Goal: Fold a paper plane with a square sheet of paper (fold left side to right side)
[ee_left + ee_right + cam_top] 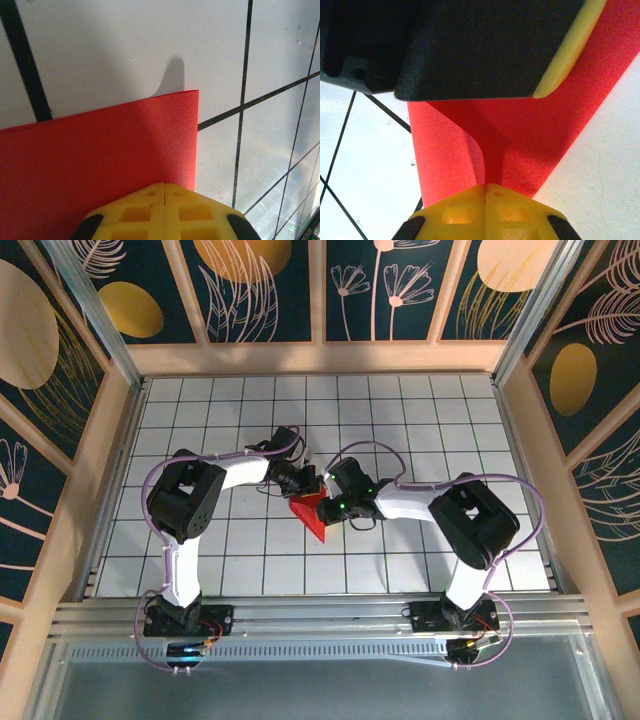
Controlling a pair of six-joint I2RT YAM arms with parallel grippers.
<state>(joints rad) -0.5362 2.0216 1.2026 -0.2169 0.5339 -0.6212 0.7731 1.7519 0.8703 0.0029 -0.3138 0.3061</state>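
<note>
On the bench (200, 540) the square sheet of paper (314, 516) sits doubled between the end effectors: left end effector (165, 191) clamped on its far edge, right end effector (485, 187) clamped on its right side.

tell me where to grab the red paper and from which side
Take a lifted edge, pinching the sheet's two faces and coming in sideways along it. The paper is thin and limp, so where it lies flat on the table there is nothing to clamp from above. Here it curves up, and the left gripper and right gripper are each shut on an edge that way.
</note>
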